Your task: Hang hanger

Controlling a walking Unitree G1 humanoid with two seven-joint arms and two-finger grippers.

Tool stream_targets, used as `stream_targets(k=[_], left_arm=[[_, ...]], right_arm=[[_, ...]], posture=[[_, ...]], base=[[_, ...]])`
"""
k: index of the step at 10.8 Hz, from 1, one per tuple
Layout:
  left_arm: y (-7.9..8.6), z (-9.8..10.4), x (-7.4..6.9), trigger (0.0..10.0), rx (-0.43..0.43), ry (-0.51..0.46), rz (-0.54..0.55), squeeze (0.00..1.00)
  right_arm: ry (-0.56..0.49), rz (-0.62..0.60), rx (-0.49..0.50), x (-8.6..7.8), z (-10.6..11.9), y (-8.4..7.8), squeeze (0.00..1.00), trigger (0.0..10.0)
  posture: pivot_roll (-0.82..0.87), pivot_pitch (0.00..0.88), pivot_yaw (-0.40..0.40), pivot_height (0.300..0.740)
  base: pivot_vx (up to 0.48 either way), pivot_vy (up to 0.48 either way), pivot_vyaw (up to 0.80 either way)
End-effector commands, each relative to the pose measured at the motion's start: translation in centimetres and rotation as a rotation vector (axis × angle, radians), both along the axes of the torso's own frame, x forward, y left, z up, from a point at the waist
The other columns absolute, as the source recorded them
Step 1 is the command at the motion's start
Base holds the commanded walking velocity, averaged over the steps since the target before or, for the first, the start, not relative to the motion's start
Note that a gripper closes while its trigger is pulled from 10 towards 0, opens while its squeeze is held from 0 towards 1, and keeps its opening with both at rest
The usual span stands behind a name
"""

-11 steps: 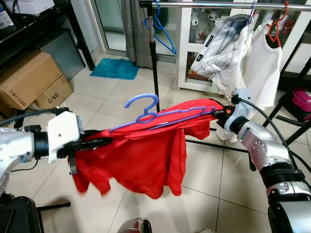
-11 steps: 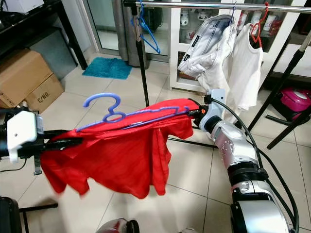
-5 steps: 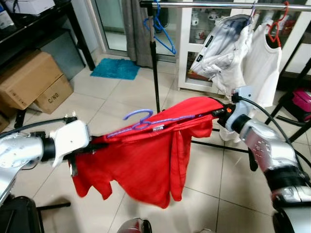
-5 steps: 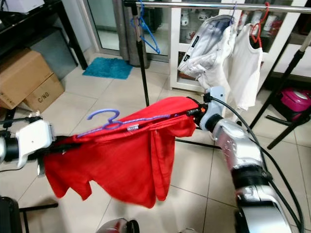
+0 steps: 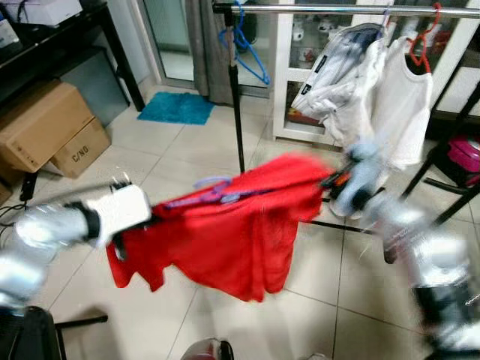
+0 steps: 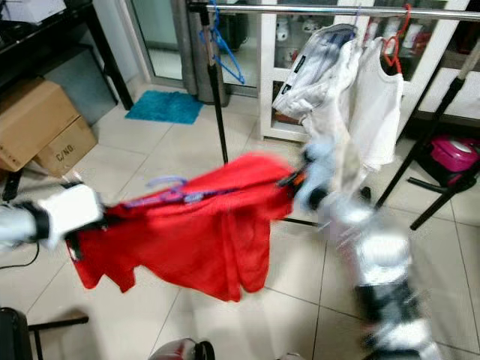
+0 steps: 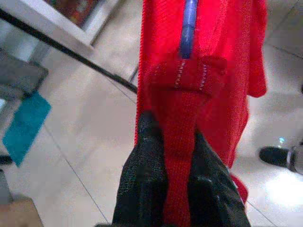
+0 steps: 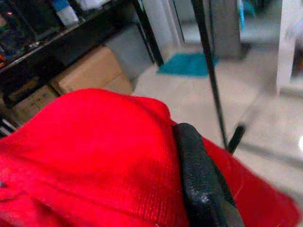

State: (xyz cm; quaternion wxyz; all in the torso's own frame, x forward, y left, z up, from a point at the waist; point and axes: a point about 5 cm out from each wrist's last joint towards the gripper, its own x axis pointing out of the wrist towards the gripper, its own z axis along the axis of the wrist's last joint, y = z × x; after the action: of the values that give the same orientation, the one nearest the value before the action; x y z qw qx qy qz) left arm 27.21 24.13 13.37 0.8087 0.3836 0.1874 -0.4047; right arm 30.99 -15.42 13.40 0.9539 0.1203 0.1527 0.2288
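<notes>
Since the earlier frames the purple hanger (image 5: pixel 214 191) has sunk lower into the red shirt (image 5: pixel 232 232), its hook tipped nearly flat, and the right arm has blurred with motion. On the left, the left gripper (image 7: pixel 173 189) is pinched tight on a fold at the shirt's edge, with the hanger's purple bar running just beyond its fingertips (image 7: pixel 144 156). The shirt hangs stretched between both arms, above the tiled floor (image 5: pixel 187 135) and well below the clothes rail (image 5: pixel 337 9). It looks light, soft and floppy, while the hanger seems thin, stiff plastic that could slide within the cloth; the hook is probably the best place to grasp. On the right, the right gripper (image 8: pixel 201 189) has one black finger pressed over red cloth, evidently clamping it, though its partner is hidden. Most of the hanger is buried in fabric.
</notes>
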Motion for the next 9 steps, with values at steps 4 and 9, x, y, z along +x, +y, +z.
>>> stream_targets(k=[4, 9], left_arm=[[-1.0, -0.9, 0.1, 0.0, -0.110, 0.027, -0.004, 0.00], [-0.9, -1.2, 0.7, 0.0, -0.131, 0.027, 0.030, 0.00]], right_arm=[[0.037, -0.051, 0.121, -0.8, 1.1, 2.0, 0.00, 0.0], [0.056, 0.062, 0.128, -2.0, 1.9, 4.2, 0.00, 0.0]], posture=[[0.00, 0.014, 0.106, 0.740], [0.00, 0.011, 0.096, 0.740]], base=[[0.000, 0.000, 0.00], [0.000, 0.000, 0.00]])
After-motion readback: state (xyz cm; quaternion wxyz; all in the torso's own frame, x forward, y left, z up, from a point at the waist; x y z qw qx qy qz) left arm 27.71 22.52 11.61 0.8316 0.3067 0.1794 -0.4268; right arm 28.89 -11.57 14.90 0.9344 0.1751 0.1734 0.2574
